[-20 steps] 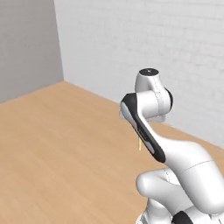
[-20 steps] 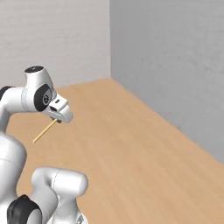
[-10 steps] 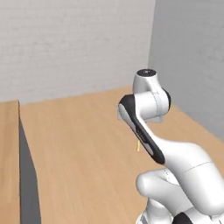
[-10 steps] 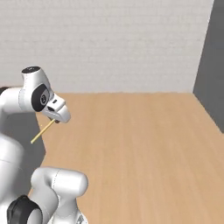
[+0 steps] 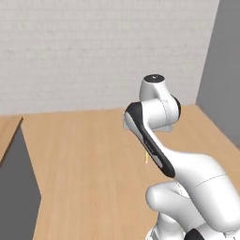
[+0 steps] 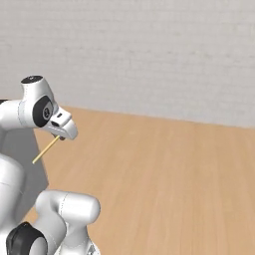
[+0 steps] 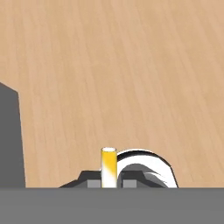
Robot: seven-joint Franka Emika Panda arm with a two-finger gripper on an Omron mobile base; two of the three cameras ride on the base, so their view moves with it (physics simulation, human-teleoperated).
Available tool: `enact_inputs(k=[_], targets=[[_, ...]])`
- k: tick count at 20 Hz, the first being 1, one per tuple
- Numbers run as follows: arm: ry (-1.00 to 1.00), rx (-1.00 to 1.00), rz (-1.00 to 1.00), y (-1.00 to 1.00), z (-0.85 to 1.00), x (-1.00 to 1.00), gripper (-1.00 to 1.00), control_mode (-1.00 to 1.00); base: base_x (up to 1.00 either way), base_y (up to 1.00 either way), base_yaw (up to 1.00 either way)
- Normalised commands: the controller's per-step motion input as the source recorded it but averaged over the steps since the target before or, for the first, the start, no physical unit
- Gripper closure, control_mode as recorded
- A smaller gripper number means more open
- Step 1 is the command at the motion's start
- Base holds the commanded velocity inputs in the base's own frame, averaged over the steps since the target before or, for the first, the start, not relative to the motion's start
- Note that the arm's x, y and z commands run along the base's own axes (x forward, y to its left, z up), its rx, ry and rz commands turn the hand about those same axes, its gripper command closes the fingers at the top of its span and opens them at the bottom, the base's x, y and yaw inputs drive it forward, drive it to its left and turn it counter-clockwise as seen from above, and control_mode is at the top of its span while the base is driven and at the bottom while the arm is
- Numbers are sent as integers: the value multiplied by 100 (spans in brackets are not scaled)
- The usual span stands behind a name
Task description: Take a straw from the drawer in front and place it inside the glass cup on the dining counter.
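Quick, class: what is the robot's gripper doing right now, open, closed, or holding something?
Gripper: closed, its fingers holding the pale-yellow straw.

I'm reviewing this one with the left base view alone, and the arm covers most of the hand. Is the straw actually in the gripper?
Observer: Yes. In the hand view the straw stands between the two finger tips of the gripper, which is shut on it.
Operator: How does it hang?
Observer: In the right base view the straw slants down and away from the gripper, out over the wooden floor.
Operator: Is the cup or the dining counter near?
Observer: I can't confirm either. The right base view adds a grey brick wall and a dark grey block behind the arm; the hand view looks onto wood with a dark grey edge at one side.
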Motion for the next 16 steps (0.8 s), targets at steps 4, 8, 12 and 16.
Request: enact_inputs(k=[4, 8, 12, 16], targets=[[0, 0, 0, 0, 0, 0, 100, 100, 100, -67, 48], [0, 0, 0, 0, 0, 0, 100, 100, 100, -51, 57], [0, 0, 0, 0, 0, 0, 100, 100, 100, -48, 58], [0, 0, 0, 0, 0, 0, 100, 100, 100, -50, 58]])
